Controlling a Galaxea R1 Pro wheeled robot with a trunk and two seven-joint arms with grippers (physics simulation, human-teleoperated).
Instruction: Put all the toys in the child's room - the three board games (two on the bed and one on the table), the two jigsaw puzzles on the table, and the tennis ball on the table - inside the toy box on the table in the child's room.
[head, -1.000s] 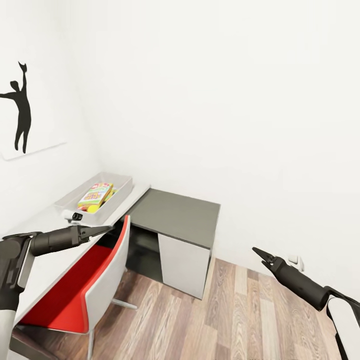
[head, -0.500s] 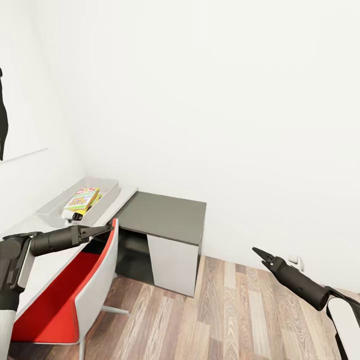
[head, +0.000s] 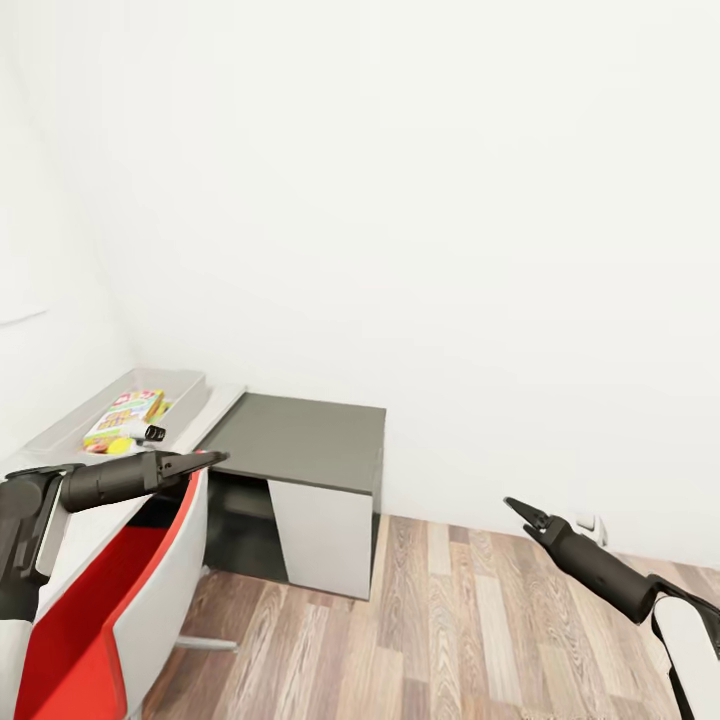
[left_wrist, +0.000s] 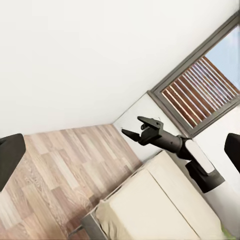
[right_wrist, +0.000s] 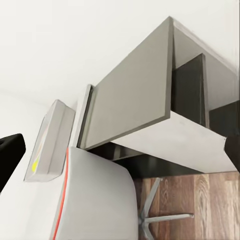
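The light-grey toy box (head: 178, 383) stands on the pale table (head: 222, 402) in the room's left corner. In it lies a colourful printed game box (head: 125, 412) with a small yellow-green round shape (head: 117, 446) beside it, perhaps the tennis ball. From the right wrist view the toy box (right_wrist: 52, 135) appears side-on. My left gripper (head: 215, 459) hangs in the air near the table's edge, open and empty. My right gripper (head: 516, 508) hovers over the wood floor, open and empty; the left wrist view has it (left_wrist: 136, 127) with fingers apart, above the beige bed (left_wrist: 150, 205).
A dark grey cabinet (head: 300, 435) with a white side adjoins the table. A red and white swivel chair (head: 120, 590) stands in front of the table, under my left arm. Wood-plank floor (head: 470, 630) lies open to the right. A dark-framed window (left_wrist: 200, 92) stands behind the bed.
The whole view has swung to the right: table, toy box and cabinet slid left in the picture and the silhouette picture left it. Both arms keep their pose.
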